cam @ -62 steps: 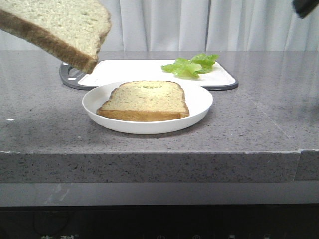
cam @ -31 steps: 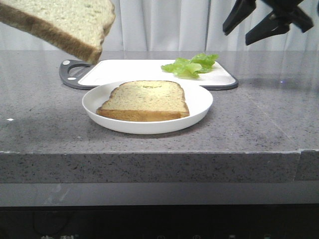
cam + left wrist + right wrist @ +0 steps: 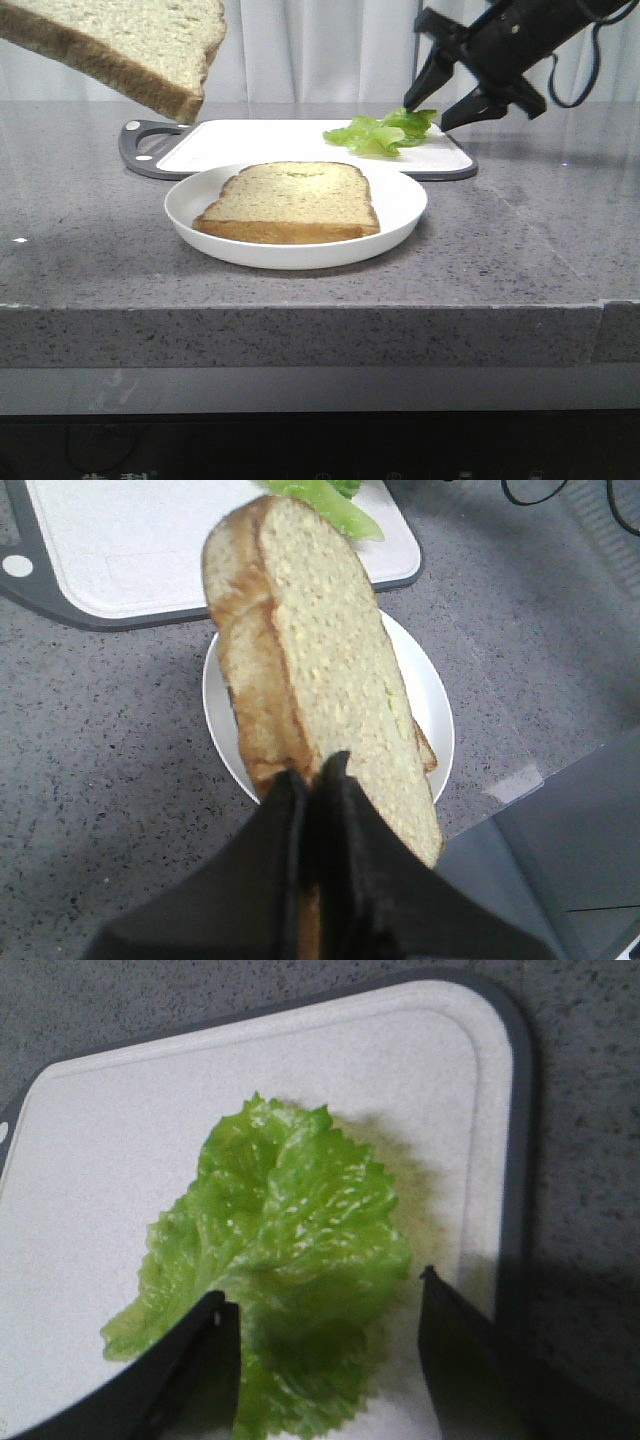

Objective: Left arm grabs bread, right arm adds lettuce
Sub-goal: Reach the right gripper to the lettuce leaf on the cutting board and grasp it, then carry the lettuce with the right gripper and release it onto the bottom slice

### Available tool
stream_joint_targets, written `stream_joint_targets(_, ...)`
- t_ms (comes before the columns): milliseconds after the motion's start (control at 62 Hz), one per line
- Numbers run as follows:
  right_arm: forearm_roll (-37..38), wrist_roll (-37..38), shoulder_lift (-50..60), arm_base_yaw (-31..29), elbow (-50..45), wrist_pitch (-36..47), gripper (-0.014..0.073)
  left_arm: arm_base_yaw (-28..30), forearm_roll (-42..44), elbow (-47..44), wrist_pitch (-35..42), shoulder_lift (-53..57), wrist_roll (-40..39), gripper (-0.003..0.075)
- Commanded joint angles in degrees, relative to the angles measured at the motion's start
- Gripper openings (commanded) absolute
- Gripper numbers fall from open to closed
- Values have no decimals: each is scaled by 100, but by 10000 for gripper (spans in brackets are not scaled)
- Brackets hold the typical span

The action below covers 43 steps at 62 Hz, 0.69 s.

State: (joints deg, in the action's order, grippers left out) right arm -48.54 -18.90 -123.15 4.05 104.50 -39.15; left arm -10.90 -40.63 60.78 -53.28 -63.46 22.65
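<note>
Right gripper (image 3: 447, 106) jaws spread, straddling lettuce (image 3: 382, 131) from above; cutting board (image 3: 260, 140) bare beside leaf. Bread (image 3: 130, 45) held high by left gripper (image 3: 310, 790), well clear of plate (image 3: 400, 205). Second slice (image 3: 290, 200) covers plate middle; top unobstructed. Counter (image 3: 540, 230) right of plate open.

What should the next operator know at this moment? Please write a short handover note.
Left pincer: shut on the bread, held in the air left of and above the plate.
Right pincer: open, fingers on both sides of the lettuce on the cutting board.
Second slice lies on the plate.
Done: bread lifted.
Left: grasp the lettuce, put it on the plated slice.
</note>
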Motion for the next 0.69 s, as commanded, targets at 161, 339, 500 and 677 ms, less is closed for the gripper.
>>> stream_joint_targets(161,-301,-247,95,256,386,321,267,15,-322,161,212,138,20,-20)
stream_joint_targets(339,-381,-247,77,275,386,348,-12,15,-322,161,176,138,20,-20)
stream_joint_targets(500,-402,-247,239,263,386,193,-115,15,-322,161,176,138,20,-20)
stream_joint_targets(677,-402,-247,698,169,375,-180,-118,15,-322,161,176,138,20,-20)
